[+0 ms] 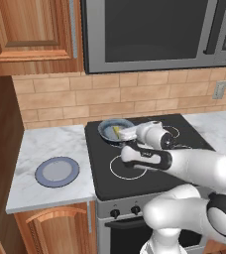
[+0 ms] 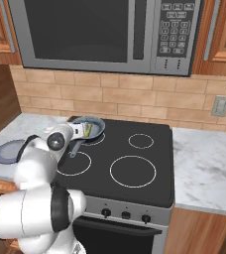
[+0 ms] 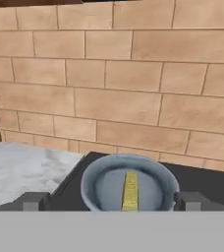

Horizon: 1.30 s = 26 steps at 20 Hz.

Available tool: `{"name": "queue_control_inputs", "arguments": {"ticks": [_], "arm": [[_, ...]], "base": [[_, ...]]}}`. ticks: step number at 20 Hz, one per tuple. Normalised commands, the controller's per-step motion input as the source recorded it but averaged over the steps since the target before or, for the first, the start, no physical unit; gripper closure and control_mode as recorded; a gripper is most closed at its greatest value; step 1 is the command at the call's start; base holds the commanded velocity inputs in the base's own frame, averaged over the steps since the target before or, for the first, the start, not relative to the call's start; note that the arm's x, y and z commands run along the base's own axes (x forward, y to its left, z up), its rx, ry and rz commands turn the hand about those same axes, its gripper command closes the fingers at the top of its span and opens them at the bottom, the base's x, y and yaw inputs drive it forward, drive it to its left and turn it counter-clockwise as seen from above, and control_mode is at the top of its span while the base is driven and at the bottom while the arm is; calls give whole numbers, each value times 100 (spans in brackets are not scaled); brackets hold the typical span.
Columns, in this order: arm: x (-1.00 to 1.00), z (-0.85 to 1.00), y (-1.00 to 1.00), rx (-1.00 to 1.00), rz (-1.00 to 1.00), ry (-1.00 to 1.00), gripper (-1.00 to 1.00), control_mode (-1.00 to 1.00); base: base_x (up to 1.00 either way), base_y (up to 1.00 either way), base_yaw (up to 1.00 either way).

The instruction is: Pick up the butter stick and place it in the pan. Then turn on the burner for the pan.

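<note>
1. One butter stick (image 3: 130, 191) lies flat inside the pan (image 3: 92, 183), on its blue-grey floor; in the hand view its long axis runs from the near rim straight toward the brick wall (image 3: 133, 83).
2. One pan sits on the back-left ring of the black cooktop (image 2: 149, 163), close to the cooktop's left edge and its back edge by the wall.
3. Its thin dark handle (image 2: 76, 149) points forward and down toward the front-left ring (image 2: 75, 163).
4. Tool (image 3: 111, 202) is spread wide, nothing between the fingers; the two dark fingertips (image 3: 33, 202) stand on either side of the pan, clear of the rim, with the butter lined up between them.
5. Four white rings count out on the glass; three are bare, so the right half of the cooktop is open room.
6. Five knobs (image 2: 126, 215) sit in a row on the front panel below the glass.
7. One flat blue-grey plate (image 1: 57, 171) rests on the marble tabletop (image 1: 35, 149) left of the stove, well apart from the pan.
8. Overhead, one microwave (image 2: 85, 30) hangs above the cooktop, with free space between it and the arm.
</note>
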Motion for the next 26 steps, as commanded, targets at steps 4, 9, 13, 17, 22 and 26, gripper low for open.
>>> {"name": "queue_control_inputs", "arguments": {"ticks": [4,9,13,17,22,26], "arm": [[-62,48,0,0,0,-16,-100,-100],[-70,43,0,0,0,-14,-100,-100],[-79,43,0,0,-1,-9,-100,-100],[-93,32,-3,0,-4,-1,-100,-100],[-97,15,0,0,-6,0,-100,-100],[-81,1,0,0,-8,0,-100,-100]], "base": [[0,0,0],[0,0,0],[0,0,0],[0,0,0],[0,0,0],[0,0,0]]}}
